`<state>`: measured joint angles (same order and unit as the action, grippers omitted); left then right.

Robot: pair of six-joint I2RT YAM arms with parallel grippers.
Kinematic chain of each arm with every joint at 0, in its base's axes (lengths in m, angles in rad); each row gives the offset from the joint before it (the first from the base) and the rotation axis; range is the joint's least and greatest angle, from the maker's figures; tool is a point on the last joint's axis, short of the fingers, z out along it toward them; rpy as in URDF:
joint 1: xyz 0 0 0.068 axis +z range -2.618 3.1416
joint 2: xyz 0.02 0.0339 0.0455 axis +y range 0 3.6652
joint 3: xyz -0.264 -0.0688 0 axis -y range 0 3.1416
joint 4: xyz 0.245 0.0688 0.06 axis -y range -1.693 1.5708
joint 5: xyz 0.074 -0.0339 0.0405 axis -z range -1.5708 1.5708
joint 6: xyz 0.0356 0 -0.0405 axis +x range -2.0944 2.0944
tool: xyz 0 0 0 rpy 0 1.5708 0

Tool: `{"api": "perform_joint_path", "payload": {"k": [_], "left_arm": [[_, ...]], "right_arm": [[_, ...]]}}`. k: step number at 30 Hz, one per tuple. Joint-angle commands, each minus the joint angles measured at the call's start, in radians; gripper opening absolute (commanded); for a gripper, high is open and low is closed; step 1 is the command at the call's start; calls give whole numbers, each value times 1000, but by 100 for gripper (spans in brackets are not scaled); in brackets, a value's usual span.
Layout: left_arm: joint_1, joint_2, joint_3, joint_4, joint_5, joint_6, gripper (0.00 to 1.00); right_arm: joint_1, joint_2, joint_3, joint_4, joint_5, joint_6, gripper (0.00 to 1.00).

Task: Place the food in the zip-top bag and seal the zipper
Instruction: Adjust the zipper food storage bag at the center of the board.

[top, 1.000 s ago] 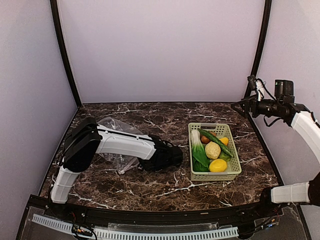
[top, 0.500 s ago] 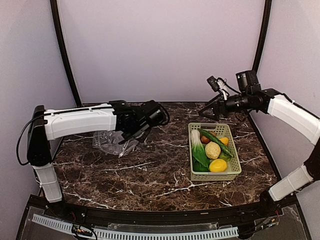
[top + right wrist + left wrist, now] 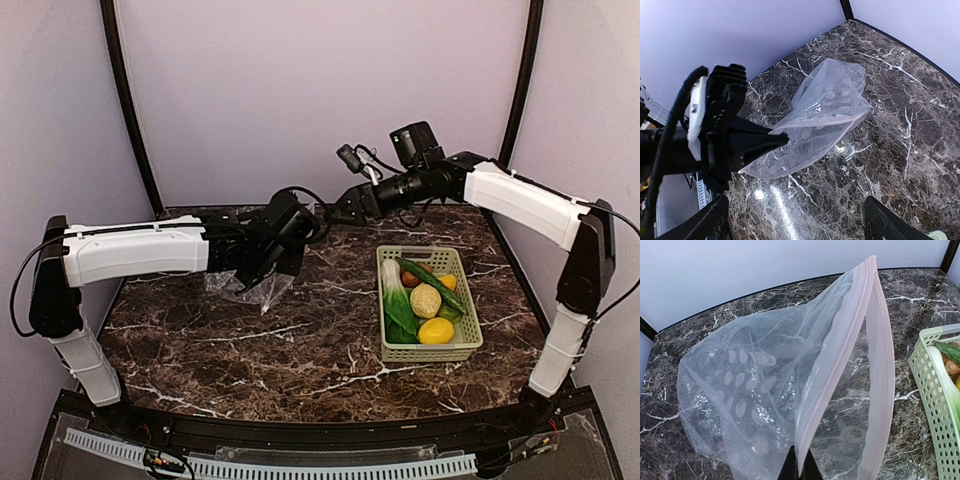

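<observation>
The clear dotted zip-top bag (image 3: 245, 285) hangs from my left gripper (image 3: 268, 272) over the table's left back. In the left wrist view that gripper (image 3: 800, 471) is shut on the near lip of the bag (image 3: 765, 390). The mouth gapes, and the pinkish zipper (image 3: 840, 360) runs up both lips. My right gripper (image 3: 342, 211) is open in the air, right of the bag and pointing at it. From the right wrist, the bag (image 3: 825, 115) lies beyond the spread gripper (image 3: 797, 220). The food sits in a basket: bok choy (image 3: 397, 305), lemon (image 3: 435, 331), tan lump (image 3: 426, 300), long green vegetable (image 3: 432, 280).
The light green slotted basket (image 3: 428, 352) stands on the marble table at the right, and its corner (image 3: 930, 385) shows in the left wrist view. Black frame posts (image 3: 130, 110) rise at the back corners. Pale walls enclose the table.
My left gripper closed on the bag's lip and lifted it nearly straight up off the table. The right arm swung left from the far right toward the bag.
</observation>
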<state>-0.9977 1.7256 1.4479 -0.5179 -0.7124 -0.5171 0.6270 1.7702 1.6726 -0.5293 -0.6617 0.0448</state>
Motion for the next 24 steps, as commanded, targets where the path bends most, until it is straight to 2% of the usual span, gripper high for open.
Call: {"api": "perform_joint_path", "payload": {"k": [1, 6, 9, 15, 17, 20, 22, 24], "left_arm": [[-3, -79, -45, 129, 28, -57, 1], [-3, -91, -71, 180, 40, -72, 1], [-2, -92, -73, 199, 57, -78, 1], [-2, -102, -86, 222, 66, -79, 1], [-3, -104, -87, 223, 59, -80, 1], [-3, -111, -98, 246, 58, -83, 1], [-3, -121, -110, 279, 72, -80, 1], [-3, -129, -114, 294, 71, -82, 1]], "right_arm": [[12, 96, 72, -7, 1, 129, 90], [33, 165, 133, -20, 58, 171, 86], [36, 207, 166, -25, 63, 195, 80], [47, 296, 261, -46, 53, 227, 75], [55, 292, 260, -44, 51, 228, 74], [75, 272, 225, -29, 130, 229, 72], [76, 288, 226, -31, 151, 244, 63], [76, 317, 246, -50, 181, 251, 41]]}}
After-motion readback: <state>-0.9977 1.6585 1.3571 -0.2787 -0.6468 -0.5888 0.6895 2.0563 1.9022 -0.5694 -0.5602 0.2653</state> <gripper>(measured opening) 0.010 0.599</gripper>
